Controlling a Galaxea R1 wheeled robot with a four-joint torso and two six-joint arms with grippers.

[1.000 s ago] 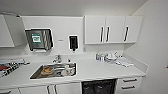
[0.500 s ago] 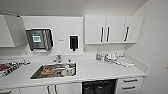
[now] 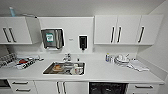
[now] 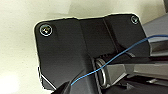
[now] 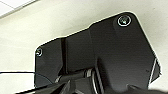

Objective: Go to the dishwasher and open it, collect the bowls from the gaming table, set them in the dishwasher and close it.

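Note:
The dishwasher (image 3: 108, 88) is the dark rectangle under the white counter, right of the sink and at the lower edge of the head view. I cannot tell whether its door is open or shut. A pile of white dishes (image 3: 122, 59) stands on the counter above it, and more dishes lie in the steel sink (image 3: 64, 68). In both wrist views the robot's dark plate sits against a pale surface, with a thin blue wire (image 4: 120, 56) crossing it on the left wrist.
White wall cabinets (image 3: 127, 29) with bar handles hang above. A paper-towel dispenser (image 3: 52, 38) and a black soap dispenser (image 3: 83, 42) are on the wall. A dish rack (image 3: 7, 60) and packets sit at the counter's left. A side wall closes the right.
The whole head picture has shifted slightly to the right, so the camera has moved. Nothing on the counter has changed place.

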